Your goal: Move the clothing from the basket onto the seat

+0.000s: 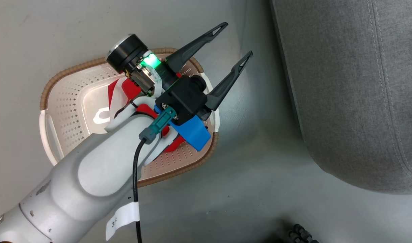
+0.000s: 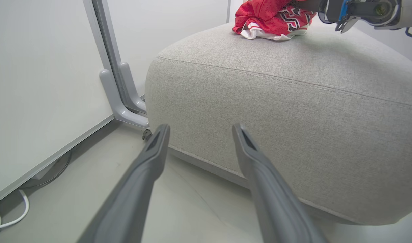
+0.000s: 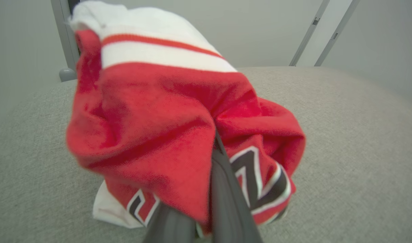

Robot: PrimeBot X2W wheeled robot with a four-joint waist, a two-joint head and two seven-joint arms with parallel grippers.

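— Where did each piece lie?
— One red garment (image 1: 126,88) lay crumpled in the basket (image 1: 67,101) on the floor (image 1: 259,168). The printed garment (image 3: 152,118) sat bunched on top of the seat (image 1: 344,84).
— And your hands?
— Your left hand (image 1: 237,38) hung past the basket's rim, fingers (image 1: 195,44) wide apart and empty (pointing toward the seat). Your right hand (image 3: 217,158) was clamped shut on the printed garment's red fabric.

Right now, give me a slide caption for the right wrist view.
Right gripper shut on a red printed garment, set on the grey seat.
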